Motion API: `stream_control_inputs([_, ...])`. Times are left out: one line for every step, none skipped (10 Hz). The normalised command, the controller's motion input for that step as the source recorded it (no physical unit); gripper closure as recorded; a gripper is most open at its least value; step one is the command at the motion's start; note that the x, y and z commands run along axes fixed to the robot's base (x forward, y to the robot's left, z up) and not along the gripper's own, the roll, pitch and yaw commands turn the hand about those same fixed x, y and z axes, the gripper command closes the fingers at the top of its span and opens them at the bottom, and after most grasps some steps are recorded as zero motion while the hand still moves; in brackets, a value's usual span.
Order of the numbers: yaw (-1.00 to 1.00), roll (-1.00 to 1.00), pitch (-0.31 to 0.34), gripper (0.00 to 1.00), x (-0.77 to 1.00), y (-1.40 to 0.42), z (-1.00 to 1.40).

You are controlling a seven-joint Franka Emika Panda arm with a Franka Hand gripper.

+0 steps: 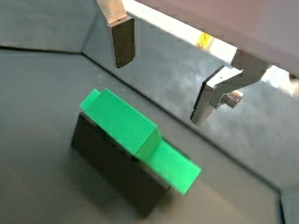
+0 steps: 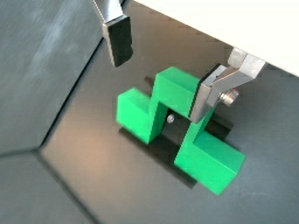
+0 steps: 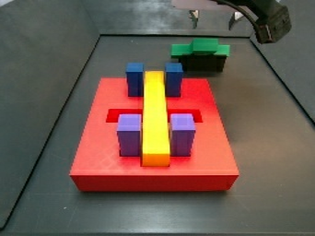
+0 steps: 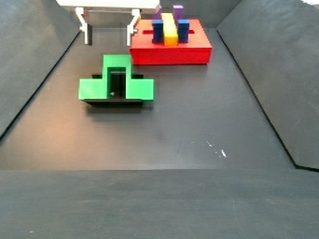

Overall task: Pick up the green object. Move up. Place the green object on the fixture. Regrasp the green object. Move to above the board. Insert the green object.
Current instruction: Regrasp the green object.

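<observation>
On the fixture [image 4: 115, 101] rests the green object [image 4: 116, 84], released; the gripper [image 4: 110, 35] hovers above, fingers open and empty. Regrasp and insertion into the board [image 3: 157, 152] remain.

Both wrist views look down closely at the green object [image 2: 176, 131] that both side views share.

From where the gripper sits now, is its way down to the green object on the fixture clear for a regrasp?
Probably yes. The gripper hangs open just above the green object resting on the fixture, and nothing lies between them.
</observation>
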Motion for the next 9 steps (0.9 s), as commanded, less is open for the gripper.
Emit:
stream_control_inputs([0.81, 0.47, -0.023, 0.0, 0.18, 0.0, 0.0])
stream_control_inputs([0.84, 0.42, -0.023, 0.0, 0.17, 0.0, 0.0])
stream_control_inputs([0.56, 0.37, -0.109, 0.0, 0.07, -0.32, 0.0])
stream_control_inputs([0.25, 0.39, -0.051, 0.0, 0.02, -0.26, 0.0])
stream_control_inputs([0.08, 0.57, -0.071, 0.0, 0.0, -0.29, -0.06])
stream_control_inputs([0.03, 0.69, -0.071, 0.0, 0.0, -0.28, -0.15])
stream_control_inputs([0.0, 0.72, -0.017, 0.0, -0.05, -0.26, -0.2])
stream_control_inputs([0.0, 0.59, 0.0, 0.0, -0.04, -0.24, -0.21])
stream_control_inputs([0.0, 0.49, 0.0, 0.0, 0.0, -0.15, -0.14])
